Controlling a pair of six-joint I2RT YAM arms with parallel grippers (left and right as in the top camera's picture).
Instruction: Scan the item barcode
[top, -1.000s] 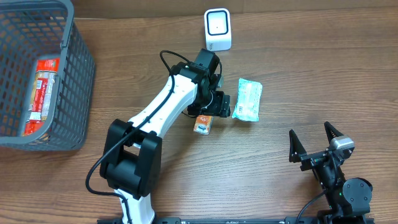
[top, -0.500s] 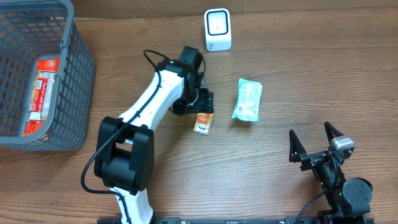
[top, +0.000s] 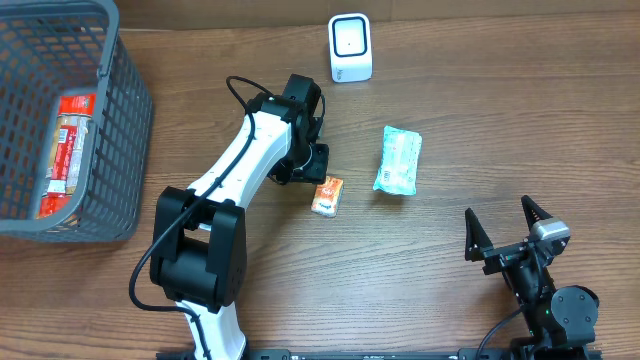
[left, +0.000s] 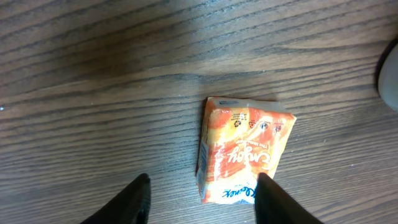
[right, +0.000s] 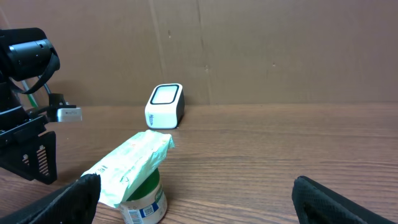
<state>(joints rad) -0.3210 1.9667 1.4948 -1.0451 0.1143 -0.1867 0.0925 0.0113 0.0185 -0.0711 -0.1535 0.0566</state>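
packet (left: 242, 149): small orange carton-ish pouch, flat on the table right under the left gripper (left: 202, 190); near end sits between the tips, the rest pokes out ahead of them
left gripper: spread, one of the fingers (left: 270, 199) either side of the packet, nothing pinched yet; one tip looks right at the packet's edge, bare wood showing in the gap on the other side
right gripper (top: 508, 232): wide apart, empty, well off from everything
weight: looks light, probably a little drink box or sachet, can't tell if full
stiffness: guessing semi-soft, sides with some give and a crimped seam at the far end; a hard squeeze would likely dent or bulge it
surface: glossy print, so probably a bit slick; could skate on the wood if pushed from one side only
where to grab: across the narrow width, long edges against the pads, closer to mid-length than the very end now between the tips; an end grip would likely let it droop or swivel
alignment: lying a little skewed to the finger line, so may twist while getting squared up
barcode: not on the face showing; maybe underneath or on a side, can't tell
scanner (top: 350, 47): out beyond the left gripper, further from the arm's base, well apart from the packet; window looks tilted upward
green pack (top: 399, 160): off to one side of the left gripper, past the packet, apart from it, not in the way
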